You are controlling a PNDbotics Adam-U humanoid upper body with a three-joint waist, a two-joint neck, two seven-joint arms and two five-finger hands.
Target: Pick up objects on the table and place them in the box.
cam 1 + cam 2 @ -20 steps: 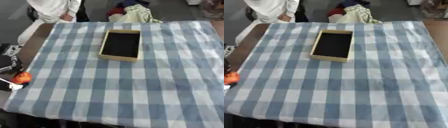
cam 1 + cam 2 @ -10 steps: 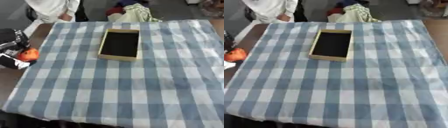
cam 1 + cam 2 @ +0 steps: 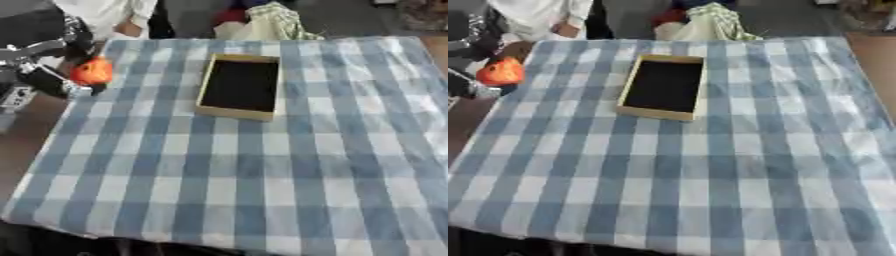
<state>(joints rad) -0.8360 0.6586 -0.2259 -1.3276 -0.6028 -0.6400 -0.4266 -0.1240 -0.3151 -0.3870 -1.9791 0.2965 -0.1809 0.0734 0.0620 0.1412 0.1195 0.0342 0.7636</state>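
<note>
A shallow tan box with a dark inside lies flat on the blue-and-white checked tablecloth, at the far middle. My left hand is raised at the upper left, over the table's left edge, with its fingers curled round a small orange-red object. The object is held up in the air, well to the left of the box. The inside of the box looks bare. My right hand shows in neither view.
Crumpled cloth, pale green and red, lies beyond the table's far edge. A person in white sits at the far left corner. Brown table top shows left of the cloth.
My left hand has risen from the lower left edge to the upper left, carrying the orange-red object up and toward the box. The camera has shifted a little.
</note>
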